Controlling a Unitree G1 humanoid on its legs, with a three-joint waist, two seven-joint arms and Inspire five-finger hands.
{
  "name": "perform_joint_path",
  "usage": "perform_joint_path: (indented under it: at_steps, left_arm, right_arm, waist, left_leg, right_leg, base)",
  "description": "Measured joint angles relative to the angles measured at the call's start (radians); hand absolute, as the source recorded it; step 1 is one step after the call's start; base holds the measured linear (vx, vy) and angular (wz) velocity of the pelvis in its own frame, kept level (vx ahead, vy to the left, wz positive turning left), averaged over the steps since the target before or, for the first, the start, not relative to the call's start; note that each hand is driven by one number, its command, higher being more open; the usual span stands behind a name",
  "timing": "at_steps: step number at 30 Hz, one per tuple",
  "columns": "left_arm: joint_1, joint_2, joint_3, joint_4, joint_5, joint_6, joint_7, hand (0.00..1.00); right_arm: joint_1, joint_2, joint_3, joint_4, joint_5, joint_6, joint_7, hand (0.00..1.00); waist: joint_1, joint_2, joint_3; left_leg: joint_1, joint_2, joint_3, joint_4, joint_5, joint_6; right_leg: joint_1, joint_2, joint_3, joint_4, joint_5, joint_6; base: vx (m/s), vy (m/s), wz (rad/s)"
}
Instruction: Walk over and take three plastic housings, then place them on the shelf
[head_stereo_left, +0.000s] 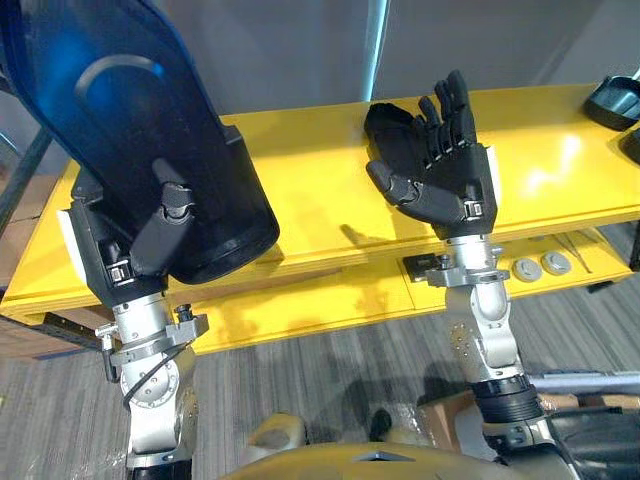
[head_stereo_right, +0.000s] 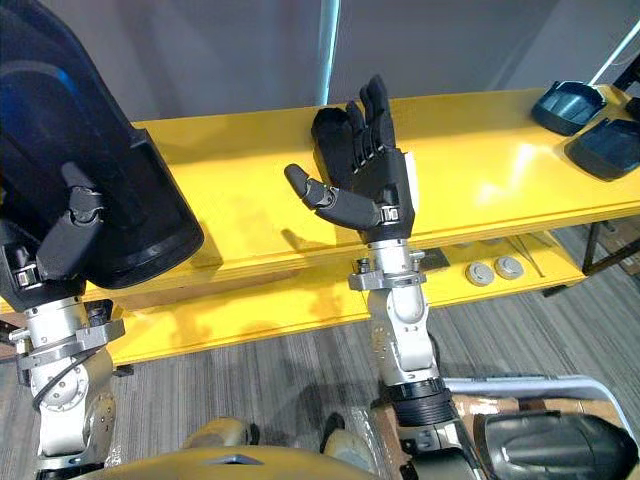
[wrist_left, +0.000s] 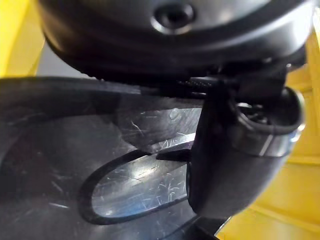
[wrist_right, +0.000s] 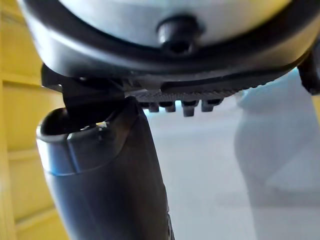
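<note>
**A:** Dark blue-black plastic, that was the housing (head_stereo_left: 130, 120). It was clamped in the left hand (head_stereo_left: 115, 255), with the thumb curled over its near face and the fingers hidden behind it.

**B:** Where did it sit against the shelf (head_stereo_left: 300, 170)?

**A:** Over the yellow shelf's left end. Its long axis ran up and away from the hand, leaning toward the robot's left. Whether the lower rim touched the top board, I couldn't tell.

**B:** So the placing fell to the left arm?

**A:** I'd judge so. The housing needed tipping down onto the bare board right beneath it. The right hand (head_stereo_left: 440, 165) was raised over the shelf's middle, fingers straight and spread, holding nothing, well apart from the housing.

**B:** Anything else on the board?

**A:** A second housing (head_stereo_right: 568, 103) and a third housing (head_stereo_right: 610, 145) lay near each other at the far right end. Round discs (head_stereo_left: 527, 268) rested on the lower board.
</note>
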Motion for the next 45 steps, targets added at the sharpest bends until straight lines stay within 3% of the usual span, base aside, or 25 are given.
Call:
perform_joint_path:
  at_steps: [3,6,10,13,16,20,25,30,35,45]
  left_arm:
    - [-0.023,-0.008,-0.020,0.002,0.008,0.000,-0.034,0.00]
    - [-0.026,-0.011,-0.038,0.002,0.040,0.004,-0.042,0.00]
    - [-0.025,-0.009,-0.039,0.002,0.066,0.026,-0.059,0.00]
    - [-0.050,0.026,-0.042,0.020,0.079,0.039,-0.069,0.00]
    - [-0.137,0.093,-0.036,0.132,0.078,0.065,-0.068,0.00]
    - [-0.174,0.121,-0.033,0.245,0.057,0.104,-0.062,0.00]
    - [-0.250,0.148,-0.036,0.437,-0.027,0.113,-0.092,0.00]
    - [-0.419,0.174,-0.041,0.636,-0.143,0.140,-0.077,0.00]
    - [-0.505,0.185,-0.045,0.682,-0.239,0.175,-0.066,0.00]
    - [-0.714,0.191,-0.101,0.812,-0.276,0.237,-0.005,0.00]
  right_arm:
    - [0.010,-0.007,-0.064,-0.034,-0.001,0.012,0.006,1.00]
    - [0.055,-0.006,-0.093,-0.094,-0.001,0.016,0.014,1.00]
    - [0.136,0.003,-0.096,-0.127,0.003,0.037,0.068,1.00]
    - [0.188,0.005,-0.115,-0.128,0.031,0.040,0.113,1.00]
    - [0.210,0.006,-0.143,-0.127,0.035,0.055,0.144,1.00]
    - [0.210,0.006,-0.140,-0.128,0.040,0.071,0.191,1.00]
    - [0.220,0.003,-0.087,-0.127,0.078,0.099,0.229,1.00]
    - [0.221,-0.011,-0.030,-0.113,0.079,0.134,0.278,1.00]
    - [0.199,-0.031,-0.017,-0.059,0.079,0.187,0.283,1.00]
    - [0.099,-0.053,0.011,-0.043,0.087,0.210,0.284,1.00]
  waist:
    - [-0.016,0.003,-0.002]
    - [-0.017,0.004,-0.004]
    - [-0.046,0.009,-0.023]
    - [-0.075,0.002,-0.031]
    - [-0.093,0.020,-0.042]
    - [-0.102,0.022,-0.044]
    - [-0.126,0.022,-0.044]
    - [-0.154,0.020,-0.044]
    - [-0.171,0.019,-0.042]
    - [-0.184,0.022,0.062]
  left_leg:
    - [0.023,0.014,0.067,-0.053,0.017,0.013]
    - [0.044,0.007,0.075,-0.066,0.019,0.014]
    - [0.061,-0.005,0.094,-0.089,0.028,0.021]
    - [0.042,-0.021,0.186,-0.115,0.081,0.015]
    - [0.061,-0.027,0.221,-0.187,0.120,0.039]
    - [0.099,-0.024,0.265,-0.254,0.145,0.051]
    - [0.097,-0.022,0.313,-0.288,0.156,0.053]
    - [0.069,-0.020,0.348,-0.292,0.172,0.055]
    - [0.059,-0.020,0.360,-0.286,0.190,0.064]
    - [-0.003,-0.019,0.366,-0.258,0.200,0.062]
  right_leg:
    - [0.027,0.002,-0.021,-0.033,0.001,-0.001]
    - [0.054,-0.004,-0.022,-0.057,0.001,-0.001]
    - [0.085,-0.020,-0.053,-0.076,0.002,0.001]
    - [0.084,-0.054,-0.110,-0.074,0.002,0.001]
    - [0.081,-0.063,-0.138,-0.063,0.001,0.001]
    - [0.076,-0.061,-0.120,-0.056,0.000,0.001]
    - [0.048,-0.060,-0.090,-0.051,0.009,0.012]
    - [-0.012,-0.062,-0.059,-0.014,0.014,0.012]
    - [-0.040,-0.062,-0.042,0.006,0.012,0.008]
    - [-0.135,-0.070,-0.018,0.089,0.000,-0.008]
  base:
    - [0.12,-0.062,0.23]
    - [0.08,0.019,0.02]
    - [0.04,0.047,0.16]
    - [-0.04,0.043,0.56]
    - [-0.05,0.023,0.36]
    - [-0.10,-0.008,-0.14]
    - [-0.14,-0.001,-0.18]
    - [-0.07,0.009,-0.15]
    - [0.01,-0.006,-0.07]
    - [-0.04,-0.009,-0.03]
